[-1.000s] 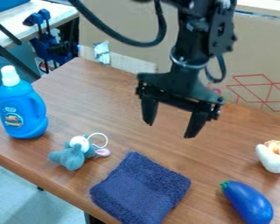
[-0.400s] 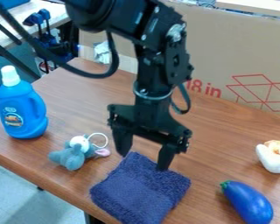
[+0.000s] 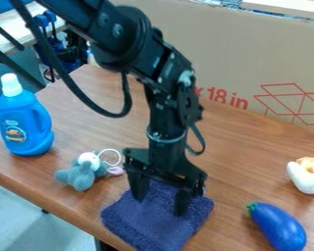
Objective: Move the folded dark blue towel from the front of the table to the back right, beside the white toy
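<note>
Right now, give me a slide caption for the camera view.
Open black tool over a navy cloth on a wood-grain table, between a gray plush toy and a blue eggplant.

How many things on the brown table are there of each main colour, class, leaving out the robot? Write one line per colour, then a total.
Blue: 3 (bottle, cloth, eggplant)
Grey-blue: 1 (soft toy)
White: 1 (the object at the right)
Total: 5
</note>
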You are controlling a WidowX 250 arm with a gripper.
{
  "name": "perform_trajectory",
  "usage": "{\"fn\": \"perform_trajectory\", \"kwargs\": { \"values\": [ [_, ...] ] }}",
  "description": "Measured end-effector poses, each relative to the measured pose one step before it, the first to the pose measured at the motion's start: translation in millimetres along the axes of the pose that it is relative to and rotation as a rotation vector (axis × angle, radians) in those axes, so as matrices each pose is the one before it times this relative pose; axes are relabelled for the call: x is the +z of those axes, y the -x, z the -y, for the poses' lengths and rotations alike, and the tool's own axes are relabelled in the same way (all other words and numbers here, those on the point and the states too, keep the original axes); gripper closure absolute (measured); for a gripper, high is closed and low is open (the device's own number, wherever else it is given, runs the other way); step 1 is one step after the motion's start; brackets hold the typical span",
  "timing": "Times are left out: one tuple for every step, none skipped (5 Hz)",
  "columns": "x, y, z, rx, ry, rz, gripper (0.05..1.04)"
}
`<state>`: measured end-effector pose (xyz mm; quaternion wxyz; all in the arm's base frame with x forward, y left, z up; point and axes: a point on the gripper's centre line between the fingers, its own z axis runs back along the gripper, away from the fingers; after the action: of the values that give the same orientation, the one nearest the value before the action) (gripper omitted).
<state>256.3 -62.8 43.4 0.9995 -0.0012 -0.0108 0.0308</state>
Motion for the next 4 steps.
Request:
{"fn": "perform_trajectory", "kwargs": {
  "values": [
    [-9.87, -0.64, 0.93, -0.0181, 0.0062, -0.0115, 0.083],
    [-12.28, -0.92, 5.94, -0.0173, 0.0114, -0.0302, 0.083],
    [-2.64, -25.22, 7.41, -0.0262, 0.0082, 0.0217, 0.083],
    [-0.21, -51.63, 12.68, -0.0587, 0.0001, 0.0861, 0.083]
  ]
}}
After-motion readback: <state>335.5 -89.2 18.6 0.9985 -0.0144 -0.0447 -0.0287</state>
